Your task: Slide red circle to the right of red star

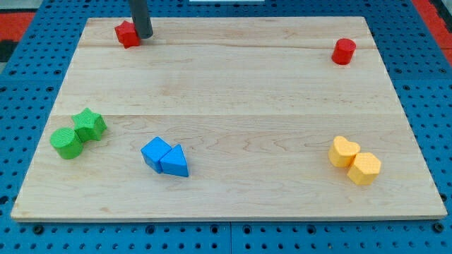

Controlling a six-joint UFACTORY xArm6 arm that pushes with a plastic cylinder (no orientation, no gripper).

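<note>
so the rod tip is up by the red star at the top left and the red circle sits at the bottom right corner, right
Not quite. The camera view shows the red circle at the view's top right, not the bottom right. My tip is indeed beside the red star at the top left.

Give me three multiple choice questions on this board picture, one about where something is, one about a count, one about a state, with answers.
1. Where is the red circle?
A. the view's top right
B. the view's bottom left
C. the board's middle

2. How many blocks lie on the board?
A. five
B. eight
C. ten

3. How does my tip stand to the red star?
A. far off, beside the yellow pair
B. close against the star's right side
C. pressing on the red circle

Answers:
1. A, it sits alone near the top right corner.
2. B, two red, two green, two blue, two yellow.
3. B, the rod ends right beside the star at the top left, far from the circle.
</note>
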